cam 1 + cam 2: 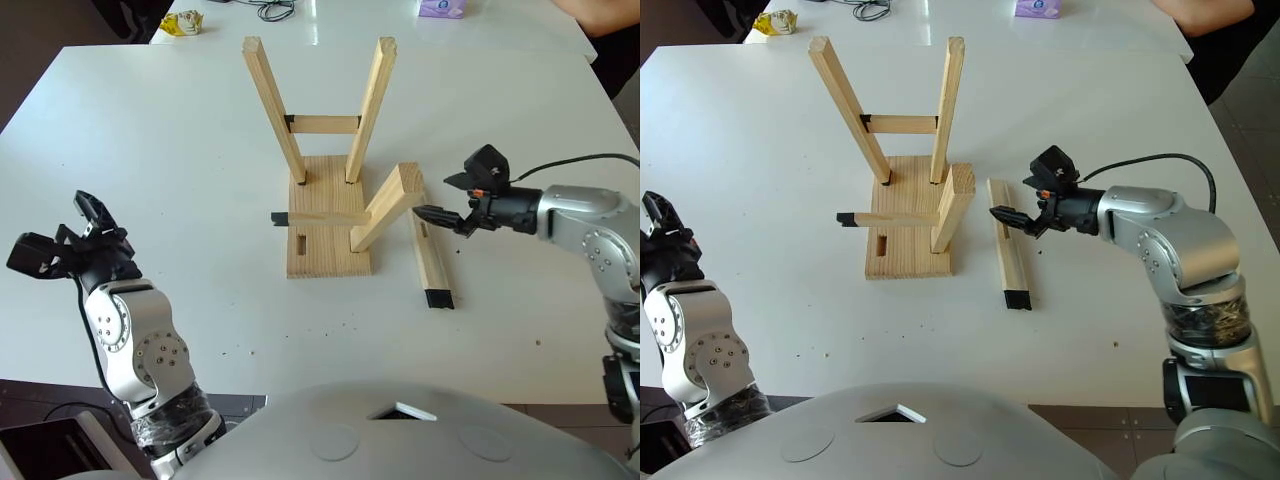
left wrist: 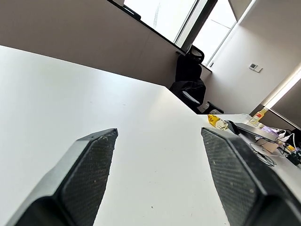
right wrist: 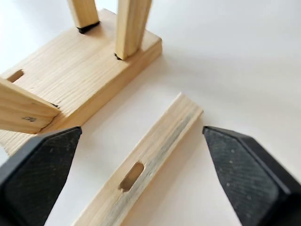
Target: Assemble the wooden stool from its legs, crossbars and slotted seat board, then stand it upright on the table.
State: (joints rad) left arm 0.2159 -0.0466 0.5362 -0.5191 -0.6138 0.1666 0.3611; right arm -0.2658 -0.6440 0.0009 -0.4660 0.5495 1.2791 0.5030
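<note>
1. Reference part: slotted seat board (image 1: pixel 328 255), lying flat on the white table (image 1: pixel 180 150).

2. Done so far:
- 2 legs stand in the slots at the far end of the seat board: far-left leg (image 1: pixel 273 108) and far-right leg (image 1: pixel 369 108).
- 1 upper crossbar (image 1: pixel 324 124) joins them.

3. Partly done:
- A 3rd leg (image 1: pixel 388 205) stands at the near-right part of the seat board and is tilted outward, not upright.
- A lower crossbar (image 1: pixel 322 217) runs from it across the board and ends past the left edge.
- I cannot tell whether this leg is fully home in its slot.

4. Still to do, as I judge it:
- The 4th leg (image 1: pixel 432 262) lies flat on the table just beside the right edge of the seat board.
- The near-left slot (image 1: pixel 302 242) is open.
- The stool is upside down, so it is not yet standing upright.

5. Grippers:
- Right gripper (image 1: pixel 432 214) hovers low at the right side of the seat board, over the 4th leg. Its fingers are spread wide on either side of the leg and grasp nothing.
- Left gripper (image 1: pixel 58 238) sits well apart, to the left of the seat board, with its fingers apart and empty.
</note>
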